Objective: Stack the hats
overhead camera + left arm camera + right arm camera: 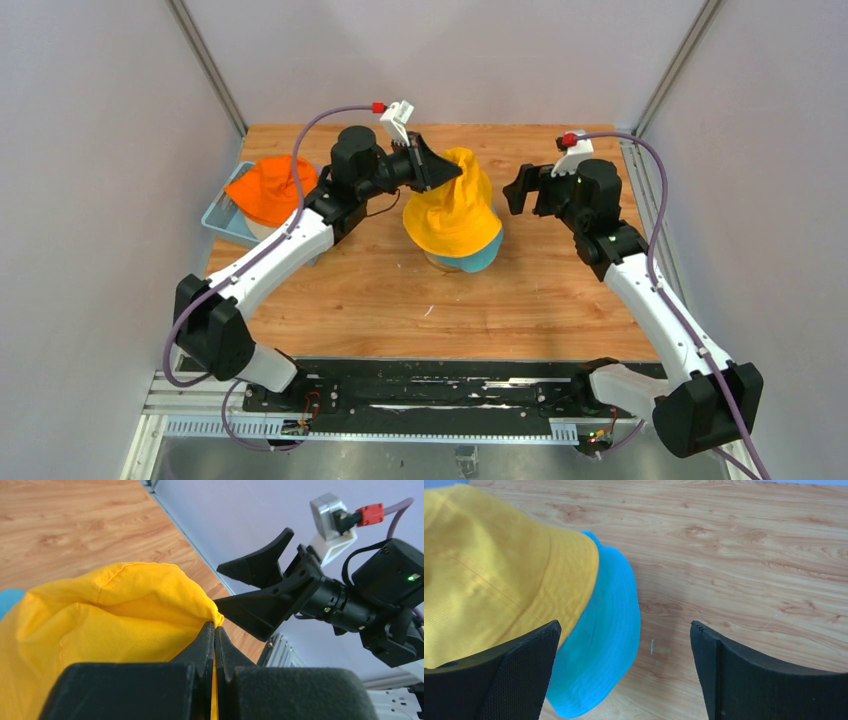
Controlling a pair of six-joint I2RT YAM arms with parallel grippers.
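L gripper (432,168) pinches the top of the yellow hat (455,215), pulling it up to a point. Yellow hat sits over a teal hat (478,258), mid table (380,295). R gripper (520,190) is near, not touching. Orange hat (272,188) sits on a blue basket (218,215) at left.

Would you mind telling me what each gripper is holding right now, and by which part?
The left gripper is shut on the yellow hat, pinching a fold of fabric at its raised peak. The right gripper is open and holds nothing.
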